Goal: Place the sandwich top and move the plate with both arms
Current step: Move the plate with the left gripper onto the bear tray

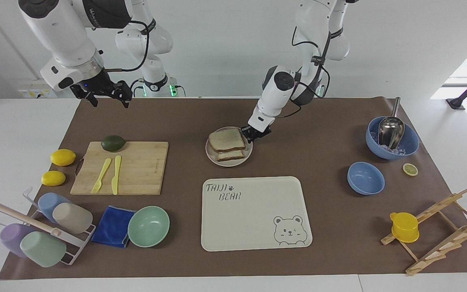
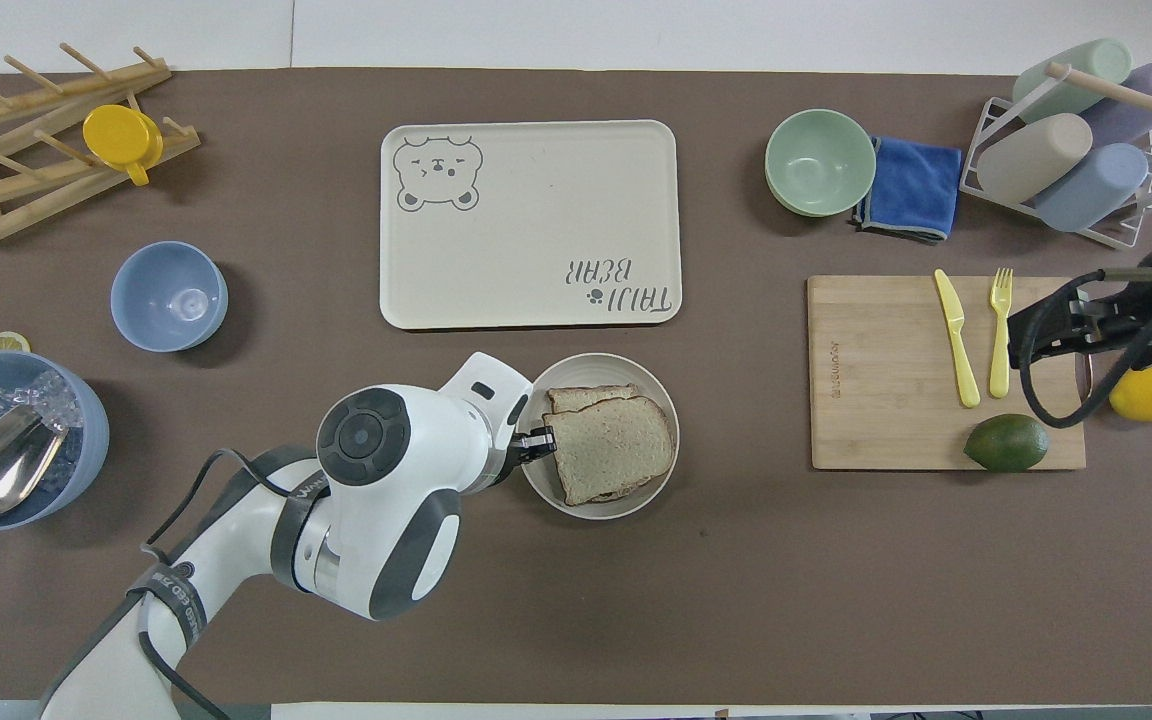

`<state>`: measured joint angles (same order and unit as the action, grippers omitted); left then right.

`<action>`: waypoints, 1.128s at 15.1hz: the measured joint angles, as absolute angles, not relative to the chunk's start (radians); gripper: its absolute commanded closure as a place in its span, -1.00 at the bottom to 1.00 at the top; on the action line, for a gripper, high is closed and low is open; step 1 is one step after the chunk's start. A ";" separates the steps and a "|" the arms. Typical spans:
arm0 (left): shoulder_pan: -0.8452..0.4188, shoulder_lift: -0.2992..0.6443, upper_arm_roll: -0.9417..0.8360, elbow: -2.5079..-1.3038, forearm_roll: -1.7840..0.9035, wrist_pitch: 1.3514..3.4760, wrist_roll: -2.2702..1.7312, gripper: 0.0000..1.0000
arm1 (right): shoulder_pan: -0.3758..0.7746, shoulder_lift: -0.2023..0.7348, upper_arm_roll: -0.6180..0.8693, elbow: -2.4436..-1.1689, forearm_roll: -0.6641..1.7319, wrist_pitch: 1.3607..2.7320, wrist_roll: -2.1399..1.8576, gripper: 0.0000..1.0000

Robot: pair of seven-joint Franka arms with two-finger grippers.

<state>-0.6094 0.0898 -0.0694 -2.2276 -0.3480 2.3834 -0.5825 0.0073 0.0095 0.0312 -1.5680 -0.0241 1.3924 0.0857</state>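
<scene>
The sandwich top (image 1: 226, 140) (image 2: 608, 446), a pale speckled slice with a brown crust, lies on a second bread slice (image 1: 230, 155) (image 2: 591, 397) on the small round beige plate (image 1: 229, 164) (image 2: 586, 510). The plate is mid-table, just nearer to the robots than the bear tray. My left gripper (image 1: 251, 134) (image 2: 536, 443) is shut on the plate's rim on the side toward the left arm's end. My right gripper (image 1: 107, 97) (image 2: 1071, 315) hangs open and holds nothing. It is in the air at the right arm's end, over the cutting board's edge.
A cream bear-printed tray (image 1: 253, 243) (image 2: 530, 310) lies just past the plate. A cutting board (image 1: 136, 170) carries a yellow fork, a knife and an avocado. Also here are lemons, a mint bowl (image 1: 148, 226), a blue cloth, a cup rack, two blue bowls (image 1: 365, 177) and a wooden rack.
</scene>
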 measured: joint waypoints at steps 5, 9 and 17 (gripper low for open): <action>-0.507 0.081 -0.063 -2.046 -0.348 2.189 -0.577 1.00 | 0.007 0.009 0.031 -1.568 -0.024 1.392 0.086 -1.00; -0.426 0.150 -0.061 -1.896 -0.348 2.159 -0.576 1.00 | 0.007 0.009 0.031 -1.568 -0.024 1.392 0.086 -1.00; -0.347 0.517 -0.061 -1.533 -0.348 2.125 -0.571 1.00 | 0.007 0.009 0.031 -1.568 -0.024 1.392 0.086 -1.00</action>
